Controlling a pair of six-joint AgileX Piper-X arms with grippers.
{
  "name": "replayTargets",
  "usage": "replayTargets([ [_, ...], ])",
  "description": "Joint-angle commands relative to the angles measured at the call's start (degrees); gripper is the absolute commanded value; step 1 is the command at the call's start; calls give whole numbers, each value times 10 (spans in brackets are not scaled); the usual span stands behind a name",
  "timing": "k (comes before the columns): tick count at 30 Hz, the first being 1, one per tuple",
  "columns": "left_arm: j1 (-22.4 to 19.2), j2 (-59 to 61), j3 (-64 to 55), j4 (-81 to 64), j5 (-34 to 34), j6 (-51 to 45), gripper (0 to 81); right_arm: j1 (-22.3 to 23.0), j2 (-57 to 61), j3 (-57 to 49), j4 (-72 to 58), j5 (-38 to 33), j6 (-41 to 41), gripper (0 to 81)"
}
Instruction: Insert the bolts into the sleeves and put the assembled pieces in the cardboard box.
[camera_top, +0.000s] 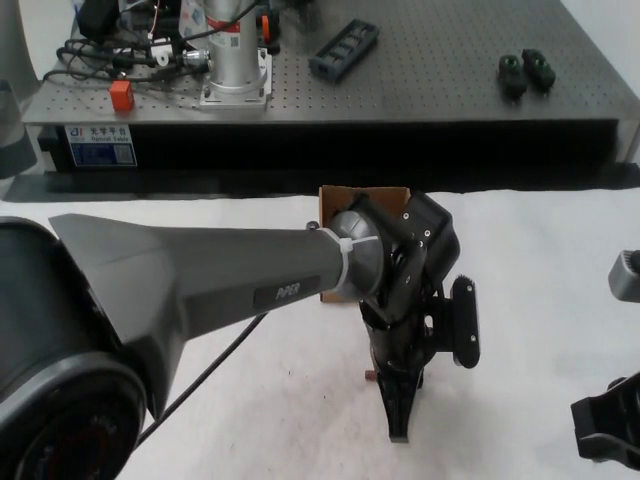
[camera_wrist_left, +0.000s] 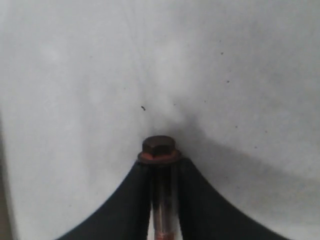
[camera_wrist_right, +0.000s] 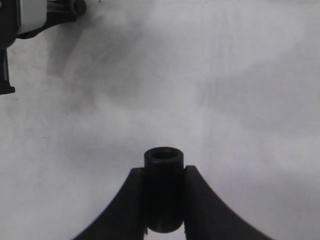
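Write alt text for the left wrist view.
The left gripper holds a rust-coloured hex-head bolt between its black jaws, head pointing toward the camera. A plain white surface lies beyond.

The cardboard box (camera_top: 365, 196) is mostly hidden behind the left arm (camera_top: 390, 265) (its far rim shows, at twelve o'clock from the wrist). The bolt (camera_wrist_left: 159, 150) runs off the left wrist view's edge, cutting off its threaded end. At four o'clock, the right arm (camera_top: 608, 425) is cropped by the high view's border.
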Motion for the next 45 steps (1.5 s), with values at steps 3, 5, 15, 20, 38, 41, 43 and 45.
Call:
replayTargets([
  [3, 1, 11, -4, -3, -34, 4, 134, 0, -4, -1, 6, -12, -7, 29],
  [5, 1, 11, -4, 2, -35, 4, 134, 0, -4, -1, 7, -12, -7, 29],
  [15, 3, -9, -4, -44, -40, -110, 6, 0, -9, -1, -26, -39, -9, 29],
  [20, 38, -100, 7, -57, 14, -327, 6, 0, -15, -1, -32, -62, -53, 29],
  [38, 118, -455, 360, -468, 313, -804, 6, 192, 7, 143, -684, -316, 249, 29],
  [41, 118, -457, 368, -471, 332, -814, 6, 208, 26, 143, -731, -291, 266, 29],
  [43, 118, -457, 368, -472, 338, -814, 6, 210, 39, 143, -744, -285, 273, 29],
  [45, 118, -457, 368, -472, 338, -812, 6, 210, 50, 143, -761, -285, 278, 29],
])
